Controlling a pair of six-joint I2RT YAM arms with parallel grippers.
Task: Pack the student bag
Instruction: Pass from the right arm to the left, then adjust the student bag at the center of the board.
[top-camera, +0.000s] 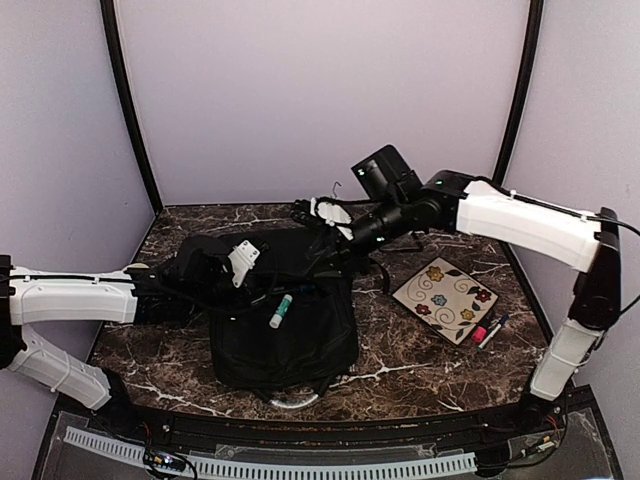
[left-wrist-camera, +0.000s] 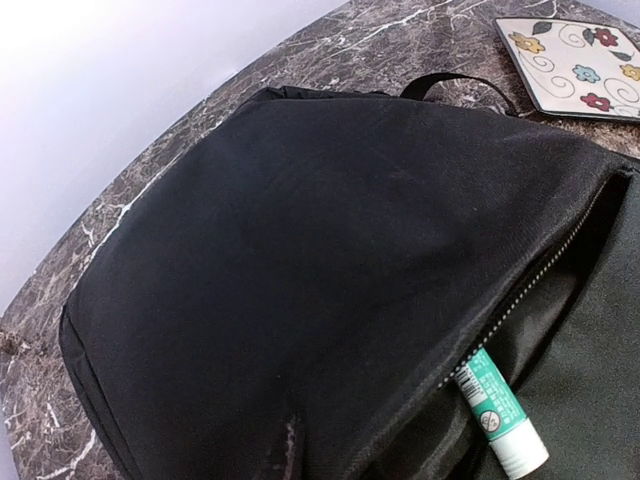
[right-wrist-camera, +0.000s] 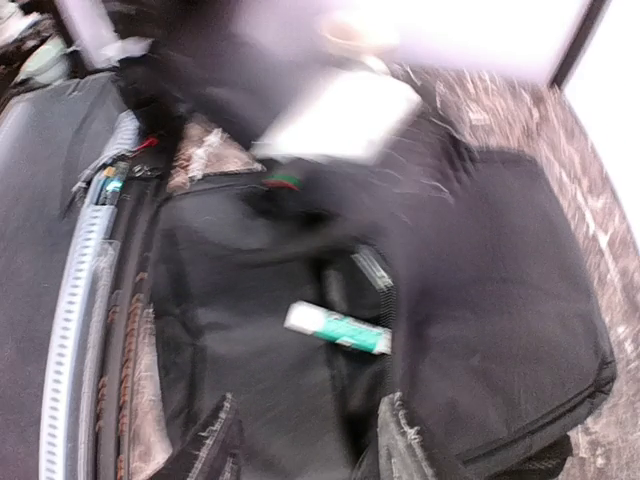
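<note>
A green-white glue-stick tube (right-wrist-camera: 337, 328) is lying just ahead of the right gripper (right-wrist-camera: 310, 445). That gripper's jaws are spread. The tube's long axis is running crosswise to them, at the zipper mouth of the black fabric backpack (top-camera: 300, 345). I cannot tell how the left gripper (top-camera: 225, 272) jaws are standing.

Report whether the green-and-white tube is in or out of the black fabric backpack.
Partly in: one end of the green-and-white tube sits under the open zipper edge of the black fabric backpack; its white end pokes out.
</note>
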